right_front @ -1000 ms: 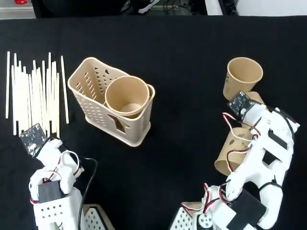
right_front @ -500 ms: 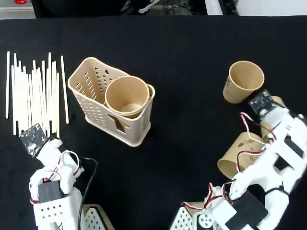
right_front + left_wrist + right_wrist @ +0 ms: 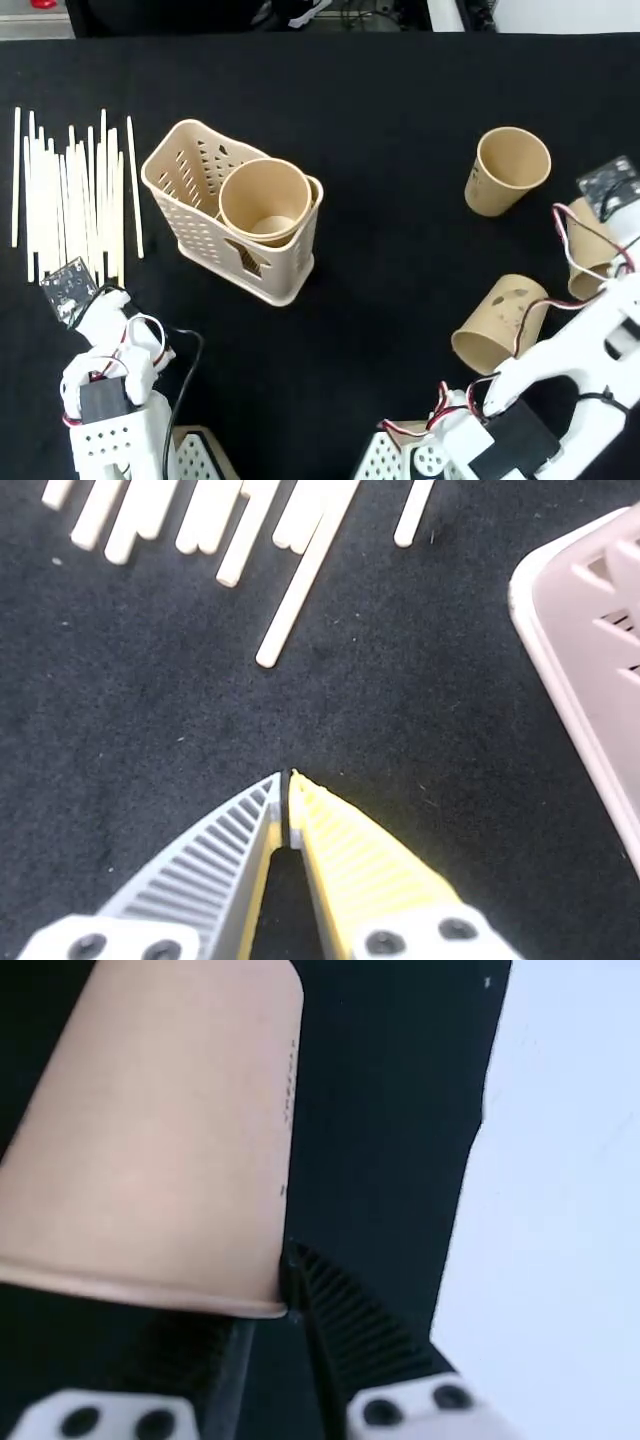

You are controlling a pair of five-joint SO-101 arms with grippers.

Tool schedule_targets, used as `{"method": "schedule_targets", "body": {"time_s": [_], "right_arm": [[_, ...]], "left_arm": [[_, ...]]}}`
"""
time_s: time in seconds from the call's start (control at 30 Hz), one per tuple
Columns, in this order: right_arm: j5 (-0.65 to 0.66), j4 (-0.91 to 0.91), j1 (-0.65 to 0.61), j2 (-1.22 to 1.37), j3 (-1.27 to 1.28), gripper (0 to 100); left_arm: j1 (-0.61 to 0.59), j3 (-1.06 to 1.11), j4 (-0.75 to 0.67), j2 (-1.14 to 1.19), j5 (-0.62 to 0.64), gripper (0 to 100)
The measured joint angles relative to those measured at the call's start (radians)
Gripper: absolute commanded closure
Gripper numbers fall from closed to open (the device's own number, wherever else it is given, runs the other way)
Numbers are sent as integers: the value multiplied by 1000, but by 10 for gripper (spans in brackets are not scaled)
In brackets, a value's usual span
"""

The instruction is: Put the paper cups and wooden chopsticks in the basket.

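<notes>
One paper cup [image 3: 265, 200] already sits mouth up inside the basket [image 3: 175, 165], so the cup half of the job is under way. The step in hand looks like fetching the next one. The right gripper [image 3: 288, 1275] is at the rim of the outermost cup [image 3: 590, 250], the one farthest from the basket, out to the basket's right. I cannot tell whether that gripper has clamped the cup or merely sits against it. Two more cups lie between that one and the basket: one that appears upright [image 3: 507, 170] and a tipped cup [image 3: 498, 322]. The left gripper [image 3: 288, 780] is pressed shut on nothing, over bare black cloth [image 3: 150, 710] between the basket's wall and the wooden chopsticks [image 3: 70, 190]. The chopsticks lie in a loose row to the basket's left, all outside it. The next move probably calls for a carry of the outermost cup, high enough to clear its two neighbours, to the basket, where it can nest in the seated cup. On the side away from the basket, the cloth ends at a white surface [image 3: 560, 1210] near the cup. Toward the basket there is a wide stretch of bare cloth.
</notes>
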Motion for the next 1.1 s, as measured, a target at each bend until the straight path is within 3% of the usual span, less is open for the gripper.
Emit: {"method": "schedule_targets", "body": {"time_s": [0.2, 0.37, 0.73, 0.9, 1.1], "right_arm": [[-147, 199, 0, 0, -143, 986], [-296, 258, 0, -32, -193, 986], [-474, 305, -124, -440, -72, 986], [-585, 505, -290, -592, -137, 986], [-747, 878, -569, -546, -528, 986]], "left_arm": [[0, 0, 0, 0, 0, 970], [0, 0, 0, 0, 0, 970], [0, 0, 0, 0, 0, 970], [0, 0, 0, 0, 0, 970], [0, 0, 0, 0, 0, 970]]}}
